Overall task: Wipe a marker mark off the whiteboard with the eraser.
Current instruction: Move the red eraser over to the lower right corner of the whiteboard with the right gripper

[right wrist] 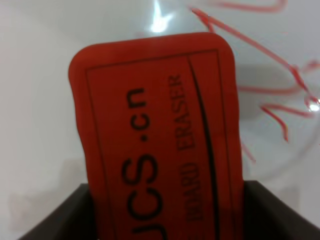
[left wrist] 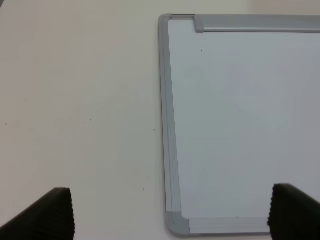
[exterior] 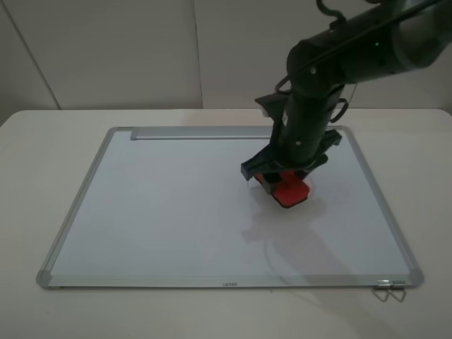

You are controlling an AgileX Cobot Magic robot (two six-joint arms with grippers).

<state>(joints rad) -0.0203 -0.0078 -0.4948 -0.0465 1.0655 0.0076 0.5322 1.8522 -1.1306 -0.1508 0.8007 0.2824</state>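
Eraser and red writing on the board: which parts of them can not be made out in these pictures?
1. Red strokes: exterior high, all hidden behind the right arm; right wrist, blurred, partly under the eraser.
2. Eraser lettering: right wrist, cut off by the picture edge.
3. Eraser: exterior high, mostly covered by the right pincer.

One whiteboard (exterior: 176, 212), one eraser (exterior: 291, 191), one red scribble (right wrist: 265, 91), two claws (left wrist: 172, 212) (exterior: 282, 175).
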